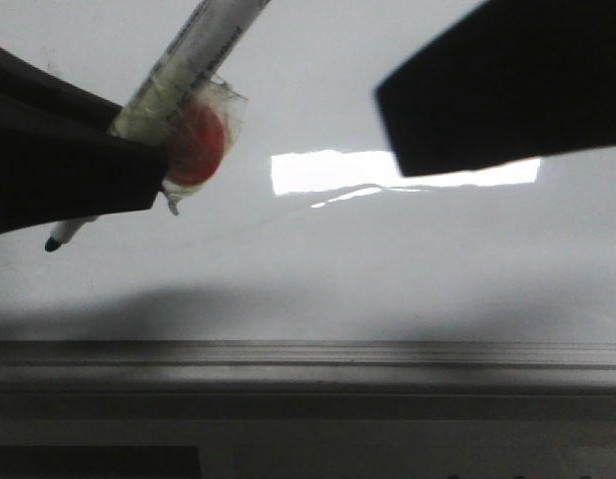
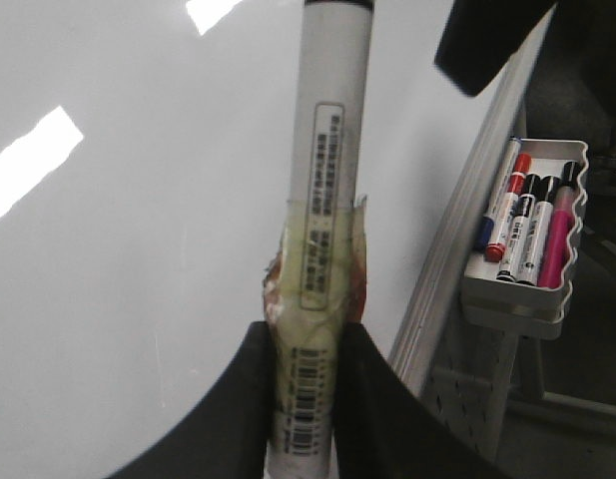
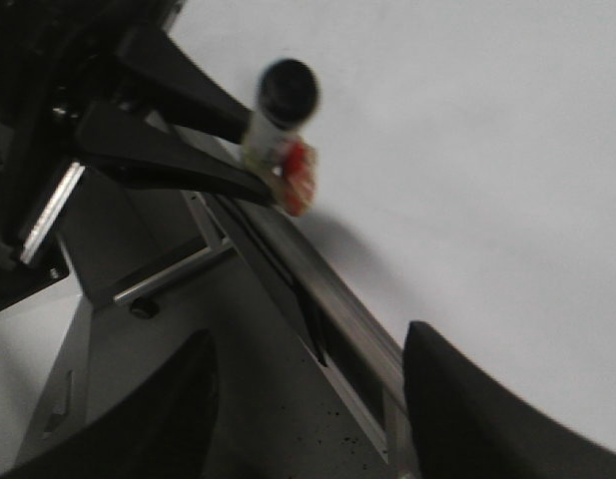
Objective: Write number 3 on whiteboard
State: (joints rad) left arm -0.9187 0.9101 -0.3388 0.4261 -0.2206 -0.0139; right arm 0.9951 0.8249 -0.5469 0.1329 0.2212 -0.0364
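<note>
Whiteboard was basically the whole front view, glossy and pale, with its grey frame strip running along the lower part of the frame. No number 3 on it anywhere I could find, not a single black stroke in any of the three views. The only marks were bright glare patches, one rectangular one around the middle of the front view, so don't mistake that for ink.

Marker was in the upper left of the front view, slanting down to the lower left, its dark tip poking out below the gripper at the left edge. Tip looked very near the board, but I couldn't tell if it was actually touching. There was a wad of clear tape with something red stuck around the barrel right by the grip.

Left gripper was clamped on the marker, jaws squeezing the taped part of the barrel from both sides, plain to see in the left wrist view. Right gripper was holding nothing, its fingers spread wide apart at the bottom of its own wrist view, and it showed up in the front view as a dark shape in the upper right.

So my read: marker was gripped and lined up, but the writing itself hadn't started. The whole 3 was left to do.

Off to the right in the left wrist view, a small tray hung beside the frame with spare markers in it.
</note>
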